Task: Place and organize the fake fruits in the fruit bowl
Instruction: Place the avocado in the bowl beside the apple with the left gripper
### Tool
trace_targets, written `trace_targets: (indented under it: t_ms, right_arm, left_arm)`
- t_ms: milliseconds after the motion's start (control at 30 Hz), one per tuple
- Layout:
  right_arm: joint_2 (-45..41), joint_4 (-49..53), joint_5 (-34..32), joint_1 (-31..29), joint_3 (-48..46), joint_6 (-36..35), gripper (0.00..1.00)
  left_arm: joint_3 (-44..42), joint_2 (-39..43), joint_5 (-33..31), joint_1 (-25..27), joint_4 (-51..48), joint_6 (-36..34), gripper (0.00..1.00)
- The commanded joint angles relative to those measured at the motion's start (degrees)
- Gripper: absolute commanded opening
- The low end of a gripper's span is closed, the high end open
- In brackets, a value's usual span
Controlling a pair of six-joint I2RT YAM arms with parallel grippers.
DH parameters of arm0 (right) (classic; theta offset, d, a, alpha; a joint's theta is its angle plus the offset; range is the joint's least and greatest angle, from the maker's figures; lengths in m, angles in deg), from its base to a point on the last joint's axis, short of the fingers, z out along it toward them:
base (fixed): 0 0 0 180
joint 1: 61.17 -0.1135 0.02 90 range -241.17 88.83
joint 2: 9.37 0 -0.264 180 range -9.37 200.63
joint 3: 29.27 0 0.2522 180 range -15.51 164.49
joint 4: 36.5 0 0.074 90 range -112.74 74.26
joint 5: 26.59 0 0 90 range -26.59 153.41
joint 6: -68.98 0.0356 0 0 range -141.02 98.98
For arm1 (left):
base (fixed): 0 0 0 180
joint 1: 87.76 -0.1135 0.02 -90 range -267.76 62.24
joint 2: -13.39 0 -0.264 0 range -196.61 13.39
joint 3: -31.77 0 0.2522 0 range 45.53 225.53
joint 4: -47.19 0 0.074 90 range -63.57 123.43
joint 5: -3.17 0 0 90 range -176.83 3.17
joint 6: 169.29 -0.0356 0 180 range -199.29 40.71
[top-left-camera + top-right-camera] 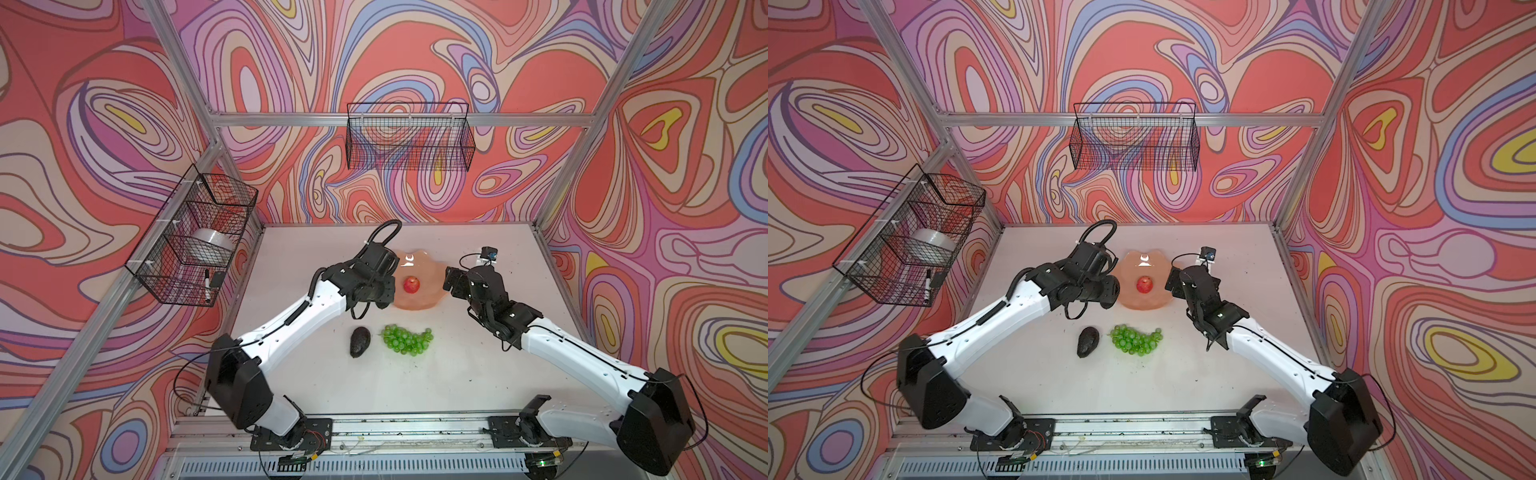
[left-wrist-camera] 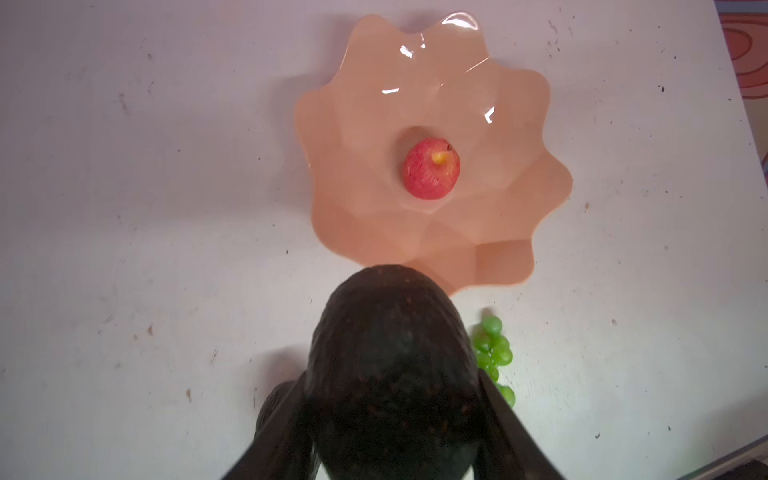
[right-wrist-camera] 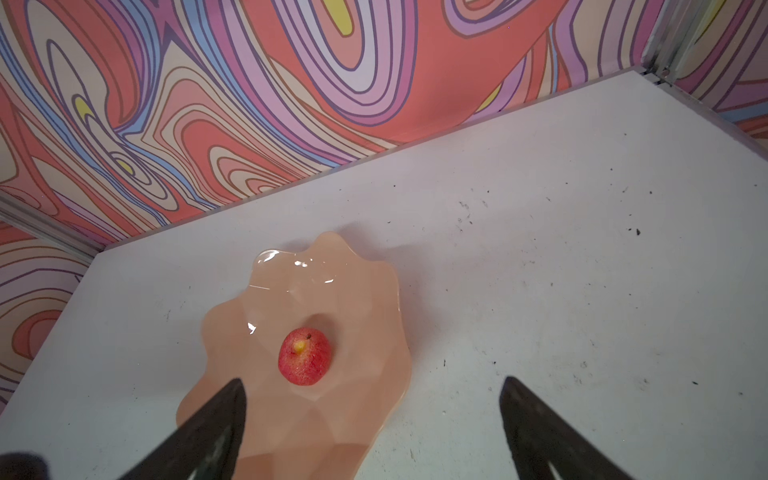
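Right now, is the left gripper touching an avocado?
Touching. In the left wrist view the held avocado sits clamped between the two fingers of the left gripper, both pressed against its sides with no gap.

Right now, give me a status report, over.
Left claw shut on avocado, by the bowl. Right claw open, empty. Apple in bowl; second avocado and grapes on table. Path clear.

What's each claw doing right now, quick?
Left claw: closed on an avocado.
Right claw: open, holding nothing.
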Motion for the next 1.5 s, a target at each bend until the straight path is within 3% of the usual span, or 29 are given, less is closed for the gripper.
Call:
trace_targets:
  t_ms: [0,300,533,1200,1467]
  right_arm:
    - [-2.74,2.55,-0.95,0.21,-1.77,0.46,0.98]
    - [-6.77,5.23,-2.07,0.21,-3.77,0.84,0.98]
    - [-6.28,4.93,-2.54,0.18,-3.36,-0.10,0.98]
    - [-6.51,4.87,-2.72,0.20,-3.69,-0.42,0.98]
    - [-6.57,5.39,-3.02,0.21,-3.27,-0.71,0.98]
  left_arm:
    - [6.58,-9.36,4.02,-2.24,-0.01,-4.53,0.50]
    - [22.95,-27.42,4.74,-4.29,-3.97,-4.78,0.49]
    - [27.09,-33.19,3.71,-4.42,-5.70,-3.31,0.48]
    - [27.01,-37.31,3.37,-5.39,-4.48,0.92,0.53]
    - [26.95,-36.09,4.10,-5.45,-3.95,1.60,0.69]
